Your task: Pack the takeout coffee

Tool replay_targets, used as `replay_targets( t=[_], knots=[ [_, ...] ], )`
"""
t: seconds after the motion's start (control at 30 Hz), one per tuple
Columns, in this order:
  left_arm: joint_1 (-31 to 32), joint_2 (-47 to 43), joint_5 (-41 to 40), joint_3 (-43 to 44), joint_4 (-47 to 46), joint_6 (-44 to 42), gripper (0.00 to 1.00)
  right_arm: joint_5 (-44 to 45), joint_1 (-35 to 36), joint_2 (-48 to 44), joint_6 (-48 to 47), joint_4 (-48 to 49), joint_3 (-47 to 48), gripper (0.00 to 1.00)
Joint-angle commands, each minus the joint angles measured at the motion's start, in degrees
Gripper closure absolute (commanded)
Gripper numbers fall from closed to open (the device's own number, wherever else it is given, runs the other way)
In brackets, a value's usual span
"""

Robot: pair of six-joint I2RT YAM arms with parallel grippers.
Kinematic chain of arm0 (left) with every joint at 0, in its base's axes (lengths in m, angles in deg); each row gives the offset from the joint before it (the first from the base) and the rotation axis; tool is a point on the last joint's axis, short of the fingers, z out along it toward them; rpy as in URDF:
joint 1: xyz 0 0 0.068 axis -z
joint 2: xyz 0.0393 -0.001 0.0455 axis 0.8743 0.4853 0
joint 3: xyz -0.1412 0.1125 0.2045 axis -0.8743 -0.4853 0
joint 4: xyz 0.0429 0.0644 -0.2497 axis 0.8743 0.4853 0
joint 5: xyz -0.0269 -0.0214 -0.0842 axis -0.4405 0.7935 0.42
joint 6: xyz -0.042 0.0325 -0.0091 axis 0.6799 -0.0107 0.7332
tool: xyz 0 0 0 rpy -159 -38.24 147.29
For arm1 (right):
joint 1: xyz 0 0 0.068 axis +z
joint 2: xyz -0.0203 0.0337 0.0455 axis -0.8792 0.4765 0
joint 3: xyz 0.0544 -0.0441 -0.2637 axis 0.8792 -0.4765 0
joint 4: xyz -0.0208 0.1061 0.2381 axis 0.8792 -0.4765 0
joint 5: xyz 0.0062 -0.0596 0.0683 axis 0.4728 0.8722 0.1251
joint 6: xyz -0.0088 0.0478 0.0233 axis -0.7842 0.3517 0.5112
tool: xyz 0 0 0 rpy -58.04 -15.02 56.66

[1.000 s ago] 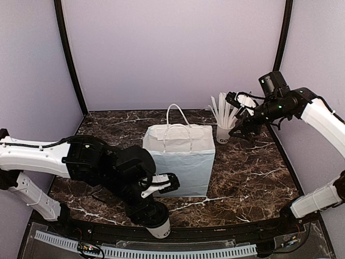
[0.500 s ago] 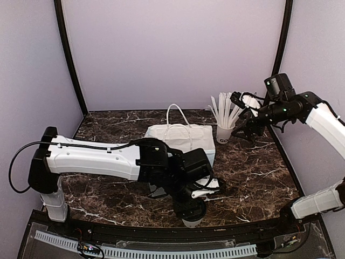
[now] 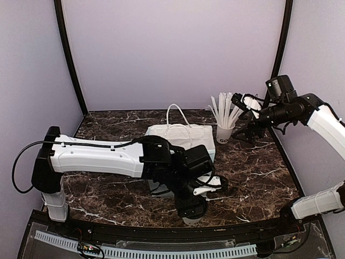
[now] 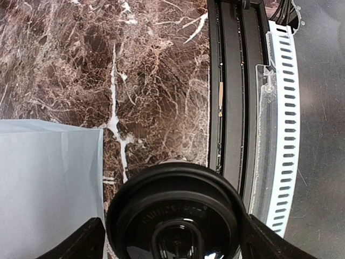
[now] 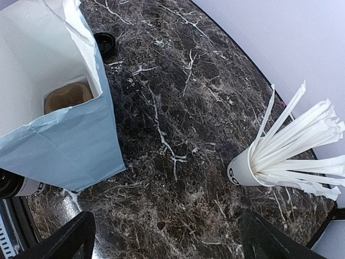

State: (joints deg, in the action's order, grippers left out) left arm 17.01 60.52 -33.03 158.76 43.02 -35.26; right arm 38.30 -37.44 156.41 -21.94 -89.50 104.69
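Takeout coffee (image 4: 175, 216): stands upright on the dark marbled surface (image 3: 253, 178), close to its near edge and about midway along it; from above only its round black lid shows
Coffee and left hand: the left hand (image 4: 172, 226) is straight above the cup, so the lid sits centred between the two fingers (image 4: 81, 245), one on each side of its rim
Left hand state: spread about as wide as the lid; the gap at either side is so thin that I cannot tell whether the fingers press on the cup or only flank it
Black rail (image 4: 229, 108): runs along the near edge, just beside the cup
White paper bag (image 4: 48, 183): on the far side of the cup, one bottom corner just beside the lid; it stands open near the middle of the surface, handles up
Brown carrier (image 5: 67, 97): lies at the bottom of the bag
Cup of sticks (image 5: 245, 172): towards the far right corner, well apart from the bag, long white sticks (image 5: 296, 135) fanning out of it
Right hand (image 5: 167, 216): raised near the far right corner beside the cup of sticks, fingers wide apart with nothing between them
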Motion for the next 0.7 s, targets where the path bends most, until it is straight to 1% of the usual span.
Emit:
replay_targets(
  t=[0.0,0.1,0.2,0.23,0.3,0.4,0.47,0.53,0.57,0.6,0.63,0.67],
  knots=[
    [-0.3,-5.7,-1.2,1.6,0.3,-2.7,0.10,0.7,-0.3,-1.3,-1.5,0.5,-2.4,0.04],
    [-0.3,-8.1,-0.3,1.9,0.7,-3.9,0.09,-2.1,-0.3,-1.3,-3.0,-2.5,-2.3,0.05],
    [-0.3,-11.0,5.1,1.9,1.0,-4.8,0.10,-3.5,-0.2,-0.9,-3.9,-5.9,-1.0,0.08],
    [-0.3,-13.0,7.7,1.7,1.2,-5.2,0.10,-4.0,-0.1,-0.1,-5.0,-8.0,-0.3,0.10],
    [-0.3,-15.9,10.1,1.2,2.1,-6.0,0.10,-5.2,0.1,0.8,-8.2,-12.8,0.3,0.12],
    [-0.6,-20.8,10.9,0.6,3.0,-6.3,0.11,-6.0,2.3,-0.3,-11.1,-15.6,-0.9,0.13],
    [-1.1,-24.1,10.2,0.0,3.2,-6.1,0.11,-4.2,5.5,-1.2,-11.0,-15.1,-2.2,0.14],
    [-2.6,-27.4,6.2,-0.8,3.4,-5.5,0.11,-1.9,9.4,-1.0,-10.4,-14.8,-3.7,0.15],
    [-4.6,-28.5,2.1,-1.0,4.2,-5.4,0.11,-0.9,11.6,-0.7,-10.7,-15.0,-4.6,0.16],
    [-6.0,-30.4,0.6,-1.1,4.9,-5.4,0.11,0.1,14.0,-0.5,-10.7,-15.1,-5.4,0.17],
    [-10.2,-31.7,-0.8,-1.7,5.8,-5.3,0.12,0.8,16.3,0.0,-10.6,-15.2,-6.0,0.18],
    [-12.5,-34.4,-0.9,-2.4,5.1,-5.5,0.12,0.9,18.5,0.2,-10.5,-15.5,-6.1,0.18]
  ],
)
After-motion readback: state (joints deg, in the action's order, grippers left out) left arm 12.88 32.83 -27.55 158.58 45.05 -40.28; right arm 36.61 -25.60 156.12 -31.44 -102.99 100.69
